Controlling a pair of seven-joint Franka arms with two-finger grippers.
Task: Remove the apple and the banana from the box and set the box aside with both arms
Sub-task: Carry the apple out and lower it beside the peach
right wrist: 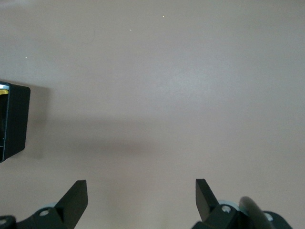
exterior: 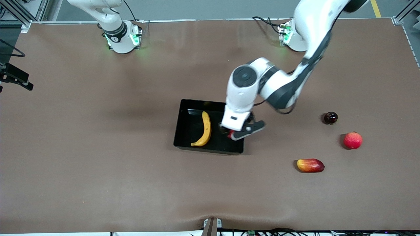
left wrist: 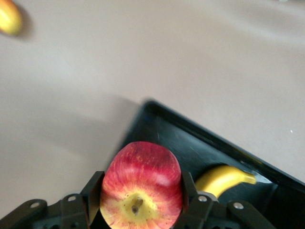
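The black box (exterior: 183, 131) lies mid-table with the yellow banana (exterior: 205, 129) inside it. My left gripper (exterior: 232, 132) is over the box's end toward the left arm and is shut on the small red apple with yellow streaks (left wrist: 141, 186). The left wrist view also shows the box wall (left wrist: 190, 129) and the banana's tip (left wrist: 224, 177). My right gripper (right wrist: 141, 193) is open and empty over bare table; a corner of the box (right wrist: 14, 119) shows in its wrist view. The right arm's hand is partly in the front view, at its left edge.
Toward the left arm's end of the table lie a dark red round fruit (exterior: 330, 117), a larger pinkish-red round fruit (exterior: 353, 140) and an oval red-and-yellow mango (exterior: 310, 165). The mango's end shows in the left wrist view (left wrist: 8, 16).
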